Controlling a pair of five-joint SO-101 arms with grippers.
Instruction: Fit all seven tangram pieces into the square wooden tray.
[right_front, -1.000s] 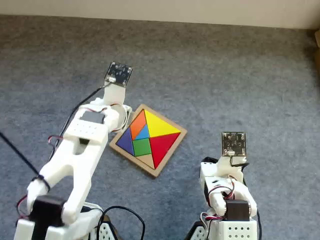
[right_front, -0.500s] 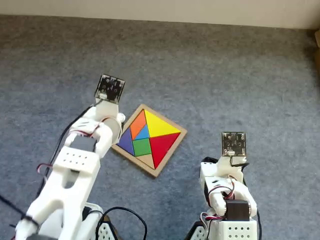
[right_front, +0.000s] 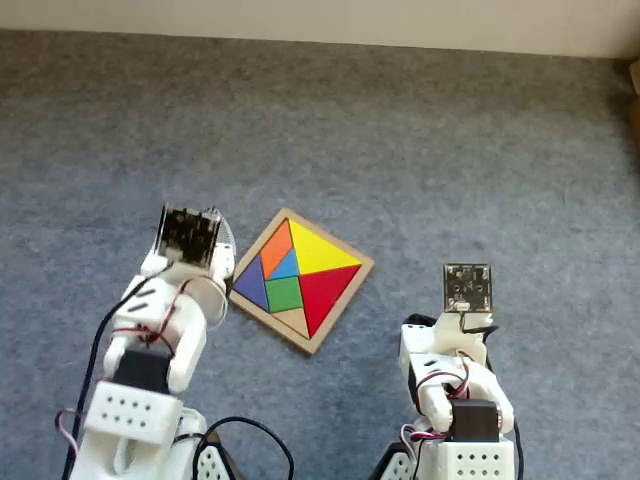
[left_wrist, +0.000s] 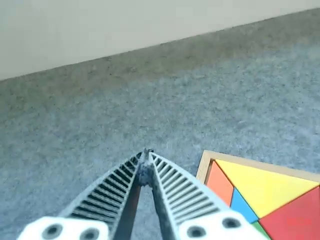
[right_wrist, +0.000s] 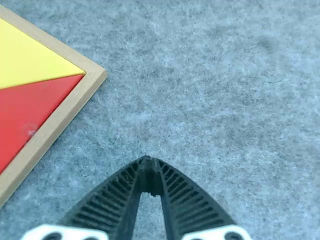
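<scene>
The square wooden tray (right_front: 352, 286) lies turned like a diamond on the grey carpet, holding the tangram pieces: yellow (right_front: 318, 250), red (right_front: 325, 292), orange (right_front: 276, 250), blue (right_front: 285, 267), green (right_front: 284, 294), purple (right_front: 251, 285) and a wood-coloured triangle (right_front: 292, 320). My left gripper (left_wrist: 146, 156) is shut and empty, held above the carpet just beside the tray's corner (left_wrist: 204, 165). My right gripper (right_wrist: 148, 161) is shut and empty too, over bare carpet a little off the tray's edge (right_wrist: 60, 120). In the high view the left arm (right_front: 165, 320) stands left of the tray, the right arm (right_front: 455, 370) to its lower right.
Grey carpet (right_front: 450, 150) covers the whole area around the tray. A pale wall (left_wrist: 125, 25) runs along the far edge of the carpet.
The left arm has pulled back from the tray's upper left corner toward its base, its wrist dropping down and left. The right arm and the tray stay still.
</scene>
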